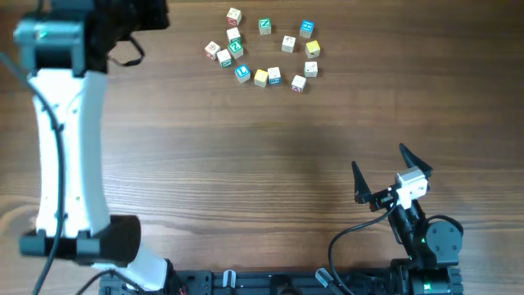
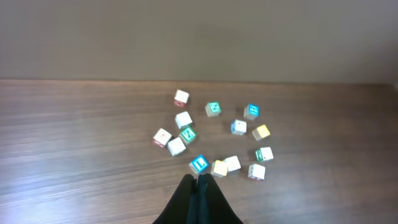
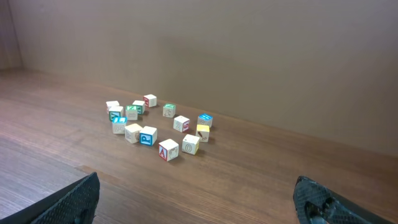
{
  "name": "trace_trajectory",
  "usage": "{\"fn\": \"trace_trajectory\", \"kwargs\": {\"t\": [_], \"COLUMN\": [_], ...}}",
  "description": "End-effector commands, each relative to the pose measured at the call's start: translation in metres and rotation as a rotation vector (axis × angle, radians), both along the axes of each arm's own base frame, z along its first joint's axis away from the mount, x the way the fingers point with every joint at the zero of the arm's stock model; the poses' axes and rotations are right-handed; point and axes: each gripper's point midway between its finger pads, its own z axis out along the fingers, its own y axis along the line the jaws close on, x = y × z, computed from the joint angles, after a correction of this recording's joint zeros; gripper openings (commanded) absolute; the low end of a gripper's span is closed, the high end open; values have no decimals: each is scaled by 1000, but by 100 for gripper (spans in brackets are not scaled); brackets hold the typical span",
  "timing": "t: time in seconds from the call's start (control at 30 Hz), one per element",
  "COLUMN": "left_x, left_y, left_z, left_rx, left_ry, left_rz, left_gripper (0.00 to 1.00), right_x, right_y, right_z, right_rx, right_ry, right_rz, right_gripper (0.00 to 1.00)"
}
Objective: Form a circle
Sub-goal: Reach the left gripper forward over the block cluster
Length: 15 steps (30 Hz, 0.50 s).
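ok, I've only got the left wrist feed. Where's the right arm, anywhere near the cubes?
Observer: No. The right gripper sits close to its own base, on the right side of the table, well apart from the cubes.
Operator: Open or shut?
Observer: Open, fingers spread wide, nothing between them.
Operator: Does the left arm cover any cubes from above?
Observer: No. In the overhead view the left arm runs up the left side, and its dark end stops left of the cubes.
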Motion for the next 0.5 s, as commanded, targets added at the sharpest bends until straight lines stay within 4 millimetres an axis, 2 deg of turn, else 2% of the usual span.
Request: {"fn": "trace_trajectory", "kwargs": {"t": [0.0,0.1,0.33,0.47], "left_x": [16,33,72,92], "left_y": [-28,-44,-66,-67], "left_z": [-18,-45,-110,-147], "left_rx": [-8,1,51,138], "left_ry": [25,65,131,157], "left_rz": [-69,-95,-101,-48], "left_gripper": [4,4,4,4], "right_x": [0,0,0,0], "right_y": [0,0,0,0], "right_z": [2,2,2,2], "right_rx": [-9,-9,-9,-9], "right_ry": [-12,-12,-12,-12], "right_rz": [-1,-1,-1,-1], "right_gripper": [100,100,100,99]}}
